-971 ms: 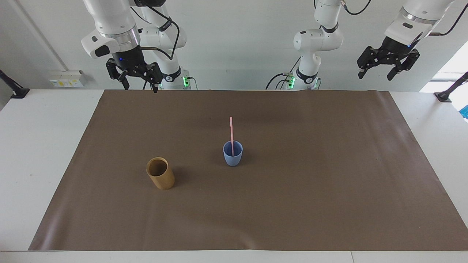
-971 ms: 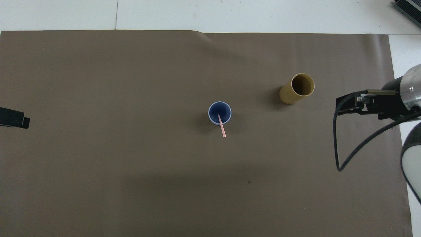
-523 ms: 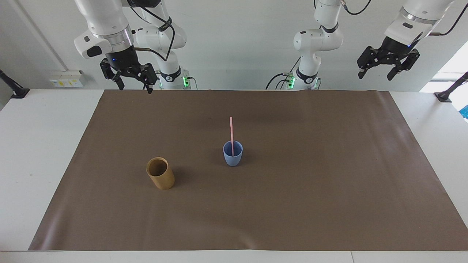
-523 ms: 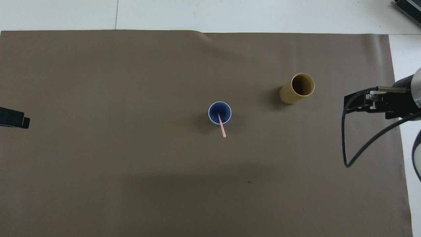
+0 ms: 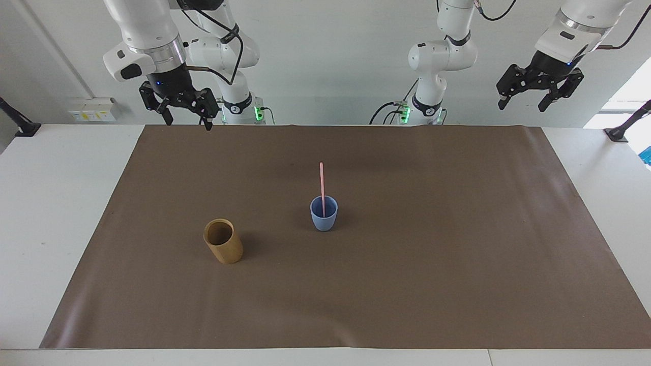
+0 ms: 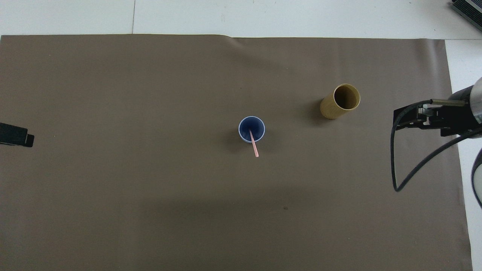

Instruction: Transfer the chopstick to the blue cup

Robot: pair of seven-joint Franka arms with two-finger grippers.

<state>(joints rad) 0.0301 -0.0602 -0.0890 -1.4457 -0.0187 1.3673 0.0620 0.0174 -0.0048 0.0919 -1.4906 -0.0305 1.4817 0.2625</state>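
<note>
The thin pink chopstick (image 5: 321,183) stands in the matte blue cup (image 5: 323,214) mid-mat, leaning toward the robots. Both claws, right gripper (image 5: 185,118) and left gripper (image 5: 525,103), hang spread and empty over the mat's (image 5: 407,284) two ends.

I see a tan cup (image 5: 223,247) upright on my brown mat (image 5: 407,284), toward the right arm's end; white table (image 5: 46,203) under the mat.
</note>
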